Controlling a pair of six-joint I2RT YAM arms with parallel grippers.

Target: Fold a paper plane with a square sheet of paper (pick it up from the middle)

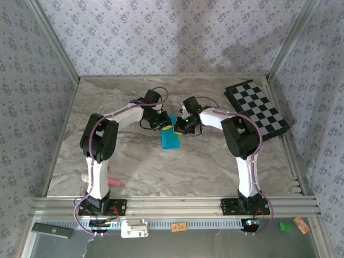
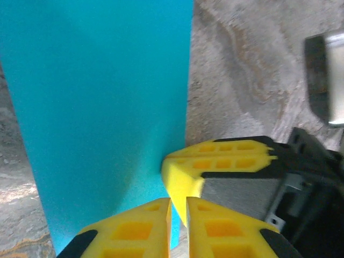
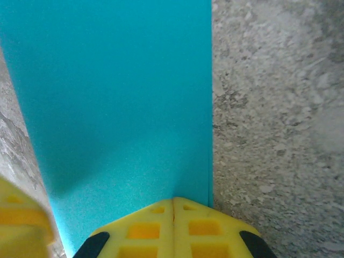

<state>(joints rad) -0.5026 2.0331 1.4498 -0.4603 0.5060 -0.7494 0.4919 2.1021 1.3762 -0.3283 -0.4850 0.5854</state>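
Observation:
The square sheet of paper point(image 1: 171, 138) is bright cyan and lies in the middle of the table as a narrow folded rectangle. Both grippers meet near its middle. My left gripper point(image 1: 161, 124) points down at the paper's point(image 2: 107, 107) right edge; its yellow tips point(image 2: 178, 207) stand almost together, a thin slit left between them, nothing visibly pinched. My right gripper point(image 1: 177, 128) is shut, tips point(image 3: 173, 204) together over the paper beside its folded side. A finger point(image 2: 215, 161) of the right gripper lies just ahead of my left tips.
A black-and-white checkered board point(image 1: 258, 110) lies at the back right of the marble table point(image 1: 134, 161). A small pink object point(image 1: 114, 183) sits by the left arm's base. Patterned walls close in the back and both sides.

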